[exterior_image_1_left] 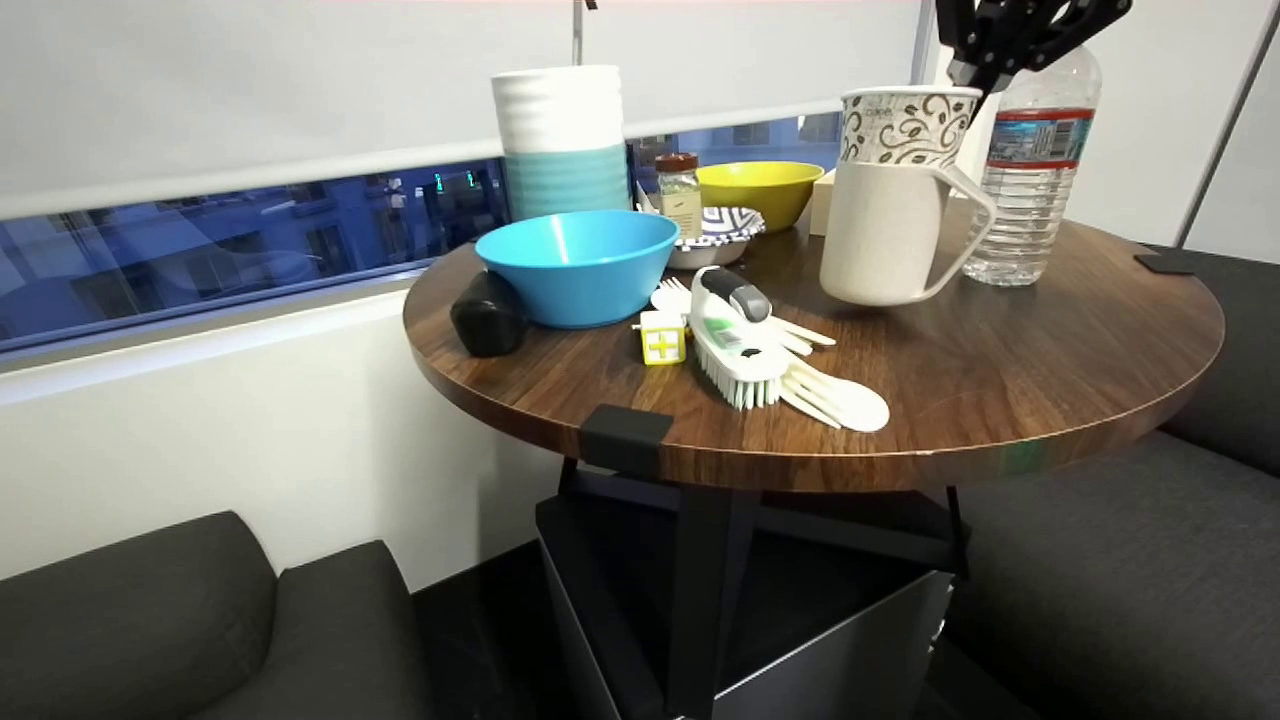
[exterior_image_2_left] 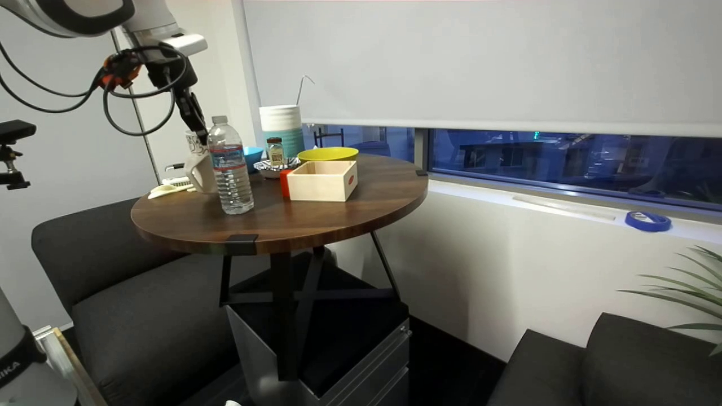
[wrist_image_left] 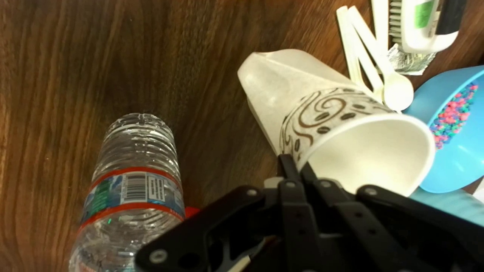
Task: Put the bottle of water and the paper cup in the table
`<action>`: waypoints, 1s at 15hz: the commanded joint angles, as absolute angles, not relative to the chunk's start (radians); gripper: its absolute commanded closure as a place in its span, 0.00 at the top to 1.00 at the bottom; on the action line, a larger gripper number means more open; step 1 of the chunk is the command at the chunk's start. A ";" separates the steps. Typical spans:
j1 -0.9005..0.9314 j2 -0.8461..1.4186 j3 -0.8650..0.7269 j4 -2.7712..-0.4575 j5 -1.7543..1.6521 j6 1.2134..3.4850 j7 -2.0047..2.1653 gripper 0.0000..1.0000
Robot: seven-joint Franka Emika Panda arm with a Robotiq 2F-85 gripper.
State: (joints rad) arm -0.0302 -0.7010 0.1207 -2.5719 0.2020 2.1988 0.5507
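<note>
The cup [wrist_image_left: 329,117] is white paper with a pale rim, its outer wall printed with dark-brown scrolls and bean-like ovals, its inside plain white. It sits mouth up, its lower part nested in the cream mug [exterior_image_1_left: 880,235], over the table [exterior_image_2_left: 321,219]; whether the mug's base touches the wood I cannot tell. The gripper [wrist_image_left: 297,165] pinches the cup's wall at the rim, one finger inside and one outside. The bottle [exterior_image_1_left: 1037,180] stands upright on the table, near the mug but apart from it: clear ribbed plastic, with a blue label edged in red, a barcode and a small pale cap [exterior_image_2_left: 219,119]. The tabletop is round, dark brown and streaked with grain.
</note>
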 commanded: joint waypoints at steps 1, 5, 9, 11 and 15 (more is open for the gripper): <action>-0.042 -0.722 0.142 -2.569 0.188 2.218 0.527 0.01; -0.042 -0.726 0.155 -2.564 0.161 2.207 0.495 0.01; -0.045 -0.728 0.162 -2.566 0.154 2.206 0.486 0.01; -0.048 -0.726 0.166 -2.569 0.142 2.203 0.483 0.01; -0.036 -0.724 0.158 -2.568 0.156 2.208 0.481 0.01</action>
